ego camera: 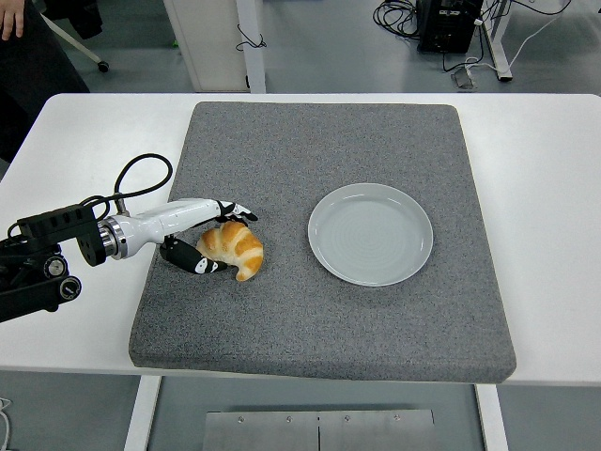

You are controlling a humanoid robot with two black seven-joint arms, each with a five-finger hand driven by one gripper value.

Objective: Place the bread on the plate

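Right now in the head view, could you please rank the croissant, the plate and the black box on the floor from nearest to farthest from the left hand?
1. Croissant: on the grey mat, between the left hand's fingers and thumb.
2. Plate: to the right on the mat, bare.
3. Black box: far top right, on the floor beyond the table.

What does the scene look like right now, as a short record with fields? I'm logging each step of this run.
bread: croissant on the grey mat, left of the plate
plate: grey-blue plate, holds nothing, on the mat's right half
left robot hand: left robot hand closing around the croissant's left end, fingers above it, thumb below
right robot hand: not in view
surface: white table under the mat
task state: croissant not yet on the plate
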